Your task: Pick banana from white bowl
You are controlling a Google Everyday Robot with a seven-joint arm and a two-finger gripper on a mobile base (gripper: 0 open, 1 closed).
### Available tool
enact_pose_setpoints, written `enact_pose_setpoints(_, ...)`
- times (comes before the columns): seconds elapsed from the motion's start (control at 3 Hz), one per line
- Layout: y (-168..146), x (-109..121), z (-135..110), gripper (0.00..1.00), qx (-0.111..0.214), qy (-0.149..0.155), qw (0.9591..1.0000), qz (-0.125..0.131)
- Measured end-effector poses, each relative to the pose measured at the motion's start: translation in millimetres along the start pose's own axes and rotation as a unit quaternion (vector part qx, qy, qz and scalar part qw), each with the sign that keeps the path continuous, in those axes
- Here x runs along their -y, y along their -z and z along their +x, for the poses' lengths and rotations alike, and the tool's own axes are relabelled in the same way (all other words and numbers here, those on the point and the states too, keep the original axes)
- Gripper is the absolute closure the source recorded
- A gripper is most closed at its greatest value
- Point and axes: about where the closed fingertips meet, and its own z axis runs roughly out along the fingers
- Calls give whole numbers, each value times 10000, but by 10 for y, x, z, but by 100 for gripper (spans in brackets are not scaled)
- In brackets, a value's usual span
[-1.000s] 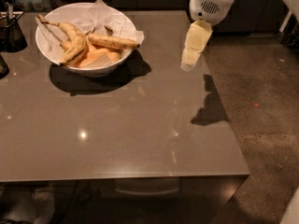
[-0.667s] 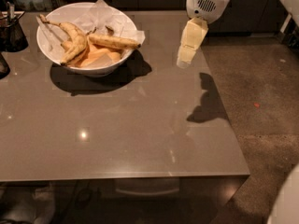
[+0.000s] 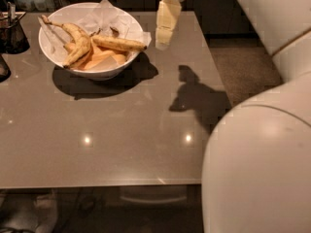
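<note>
The white bowl point(image 3: 58, 58) stands at the table's back left, lined with crumpled white paper. The banana point(image 3: 119, 43), nearly straight, yellow with brown speckles, lies across the bowl's right side with its tip over the rim. A strongly curved banana point(image 3: 77, 39) with a long stem lies to its left, above paler orange pieces point(image 3: 98, 58). My gripper point(image 3: 164, 37) hangs above the table just right of the bowl, a short way from the banana's tip, with nothing in it.
A small dark container point(image 3: 12, 31) with utensils stands at the far left edge. The grey table point(image 3: 112, 135) ends at the right with the floor beyond. My white arm point(image 3: 262, 164) fills the lower right. The gripper's shadow point(image 3: 197, 98) falls on the table.
The gripper has moved left, closer to the bowl's right rim. My arm now covers the lower right. The bananas have not moved.
</note>
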Motion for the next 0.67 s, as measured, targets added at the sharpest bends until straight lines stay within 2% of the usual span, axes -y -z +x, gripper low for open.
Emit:
enact_pose_setpoints(0.33, -4, 74, -171, 0, 164, 61, 9997, 144)
enact_pose_setpoints(0.67, -54, 122, -324, 0, 464, 32, 9989, 114)
